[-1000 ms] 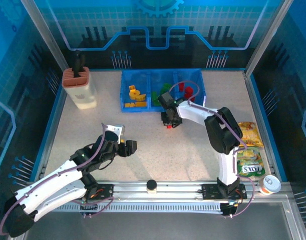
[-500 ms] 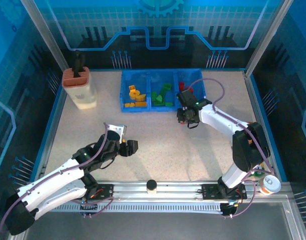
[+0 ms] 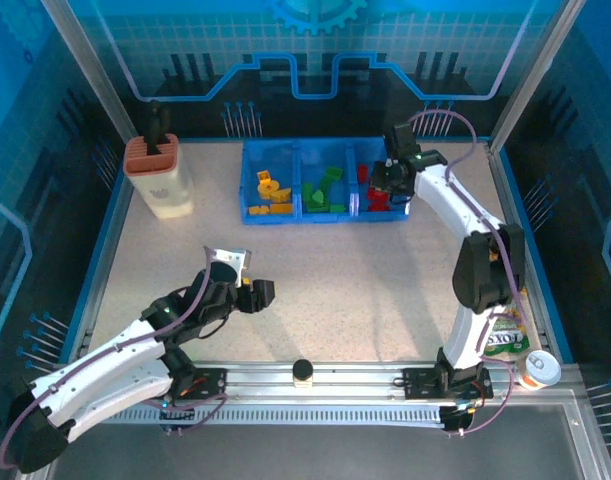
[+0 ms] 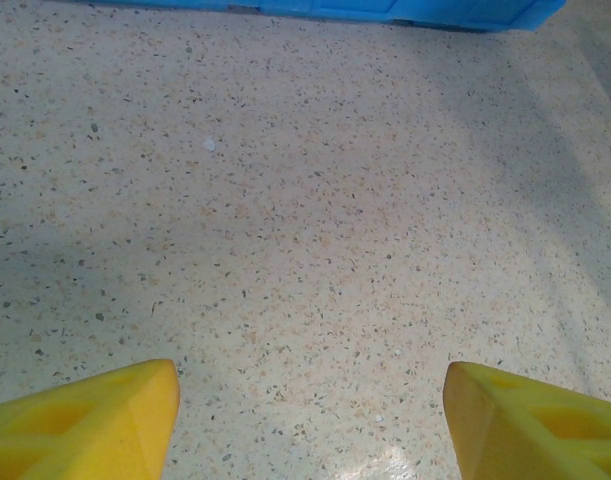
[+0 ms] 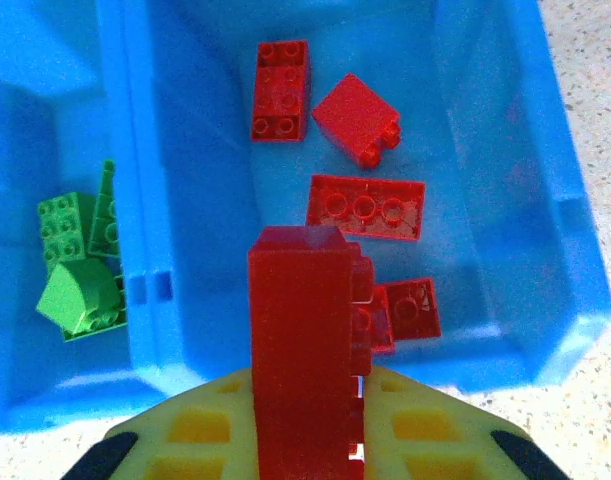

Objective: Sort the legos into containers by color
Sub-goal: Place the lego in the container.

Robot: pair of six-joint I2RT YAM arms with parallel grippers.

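The blue three-compartment bin [image 3: 325,146] stands at the back of the table. Yellow legos [image 3: 273,190] lie in its left compartment, green legos [image 3: 325,190] in the middle and red legos [image 3: 373,197] in the right. My right gripper [image 3: 390,180] hangs over the right compartment, shut on a red lego [image 5: 305,340] that stands upright between its yellow fingers [image 5: 200,430]. Below it several red legos [image 5: 365,207] lie on the bin floor, and green ones [image 5: 80,270] beyond the divider [image 5: 185,200]. My left gripper [image 3: 260,293] is open above bare table [image 4: 310,400].
A cream holder with a rust-red top [image 3: 157,178] stands at the back left. Two snack bags [image 3: 502,268] [image 3: 500,330] and a small cup [image 3: 538,368] lie along the right edge. A black knob [image 3: 303,372] sits on the front rail.
My right gripper has carried the red lego from the table in front of the bin back and right, to above the red compartment. The left arm has hardly moved.
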